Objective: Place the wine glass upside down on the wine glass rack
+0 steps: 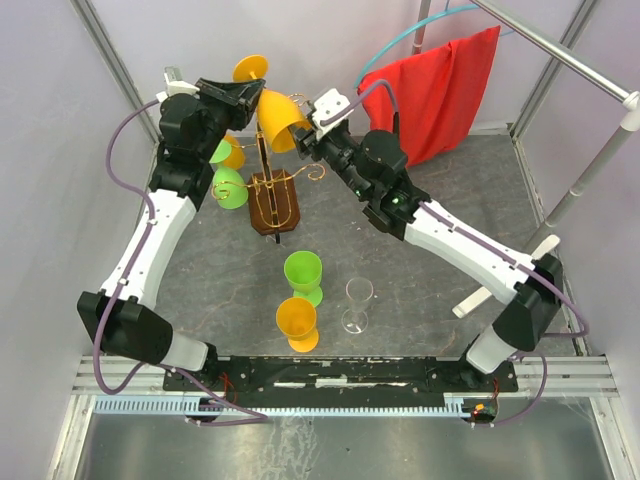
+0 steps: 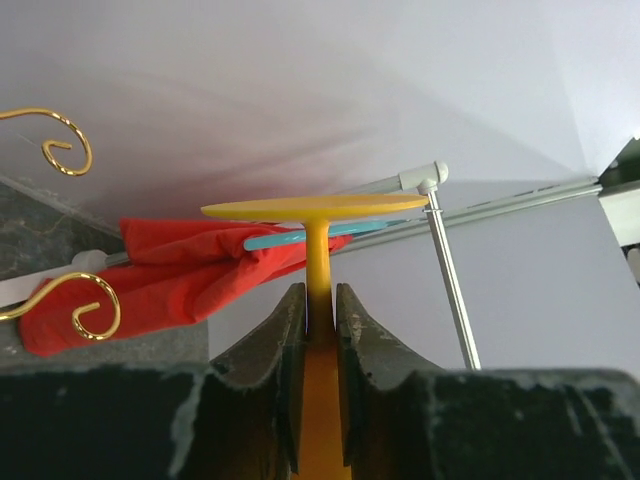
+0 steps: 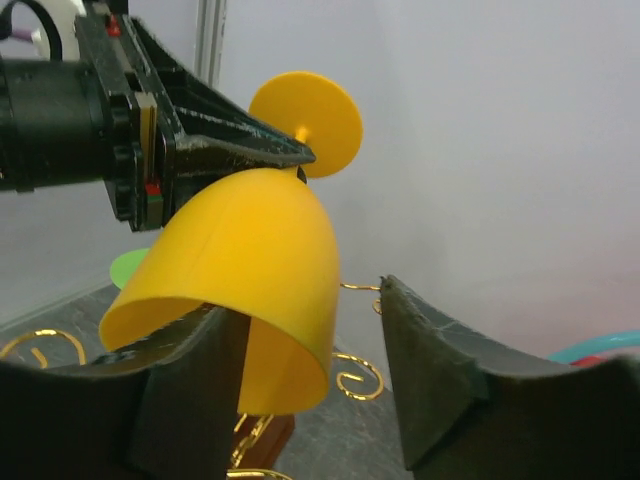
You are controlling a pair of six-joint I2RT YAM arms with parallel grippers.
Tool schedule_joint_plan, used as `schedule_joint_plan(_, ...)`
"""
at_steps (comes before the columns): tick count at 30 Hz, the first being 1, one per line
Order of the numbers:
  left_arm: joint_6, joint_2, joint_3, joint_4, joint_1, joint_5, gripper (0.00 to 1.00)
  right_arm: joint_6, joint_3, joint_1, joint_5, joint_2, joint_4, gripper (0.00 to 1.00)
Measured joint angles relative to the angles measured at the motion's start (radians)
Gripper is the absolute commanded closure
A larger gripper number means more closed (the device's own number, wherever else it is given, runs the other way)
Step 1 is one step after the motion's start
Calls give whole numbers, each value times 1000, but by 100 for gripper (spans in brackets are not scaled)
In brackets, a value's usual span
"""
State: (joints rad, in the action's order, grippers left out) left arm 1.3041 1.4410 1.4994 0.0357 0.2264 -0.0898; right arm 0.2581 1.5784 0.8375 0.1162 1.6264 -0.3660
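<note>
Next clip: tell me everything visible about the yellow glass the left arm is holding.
The yellow wine glass looks like opaque matte plastic: round flat foot, thin stem, bell-shaped bowl. It hangs inverted and tilted, foot uppermost, mouth downward, over the wine glass rack. The left tool is shut on its stem. The right tool is open, fingers either side of the bowl's rim; contact there is unclear.
</note>
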Motion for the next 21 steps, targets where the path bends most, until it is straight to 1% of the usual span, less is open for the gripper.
schedule_joint_plan(3,-70,0,0,13,-13,-16,97,2,-36,0,21,-38,40,22)
schedule_joint_plan(6,-153,0,0,31,-42,-25,97,3,-68,2,57,-89,98,13)
schedule_joint_plan(9,-244,-1,0,33,-66,-24,97,10,-74,2,110,-133,159,7)
schedule_joint_plan(11,-321,-6,0,26,-77,-16,97,21,-74,2,155,-161,208,5)
schedule_joint_plan(14,-439,-26,-3,19,-81,-14,97,43,-74,2,232,-196,283,4)
schedule_joint_plan(21,-766,-175,-72,-4,-81,26,97,59,-74,-9,335,-227,414,3)
